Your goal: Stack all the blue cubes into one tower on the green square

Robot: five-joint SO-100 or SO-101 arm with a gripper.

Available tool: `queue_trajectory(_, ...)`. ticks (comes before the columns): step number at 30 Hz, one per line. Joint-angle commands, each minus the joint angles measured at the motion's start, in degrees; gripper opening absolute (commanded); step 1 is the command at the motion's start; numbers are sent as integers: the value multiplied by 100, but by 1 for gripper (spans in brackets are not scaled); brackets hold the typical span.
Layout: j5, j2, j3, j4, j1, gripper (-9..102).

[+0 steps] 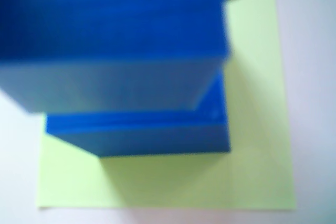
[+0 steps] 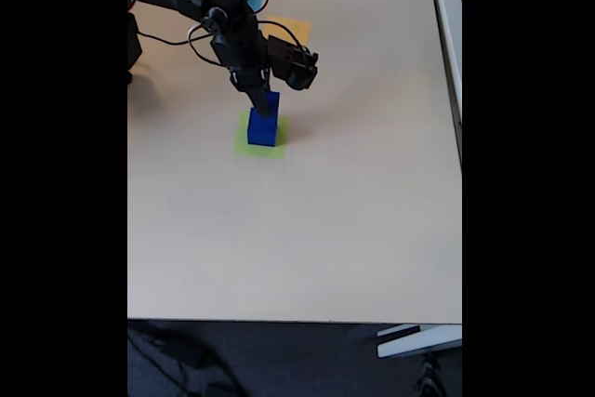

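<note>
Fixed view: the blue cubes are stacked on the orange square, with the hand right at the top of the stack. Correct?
Not quite. The fixed view shows the blue cubes stacked on the green square, not the orange one; the orange square lies farther back, behind the arm. The hand is indeed at the top of the stack. The wrist view also shows green paper under the cubes.

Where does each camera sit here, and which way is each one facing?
Wrist view: rides on the arm, looks steeply down at close range on stacked blue cubes over the green square; a dark blurred part shows at the top edge.
Fixed view: sits high, looks down across the table; the black arm reaches in from the upper left, its pincer at the tower's top.
Shared: both show the blue cubes on the green square.
</note>
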Motion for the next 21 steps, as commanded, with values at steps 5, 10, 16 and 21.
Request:
queue_trajectory(5, 193, 211, 325, -360, -88, 2)
queue_trajectory(10, 193, 272, 422, -396, -79, 2)
queue_trajectory(16, 158, 281, 422, -396, -53, 2)
queue_trajectory(21, 132, 281, 422, -396, -53, 3)
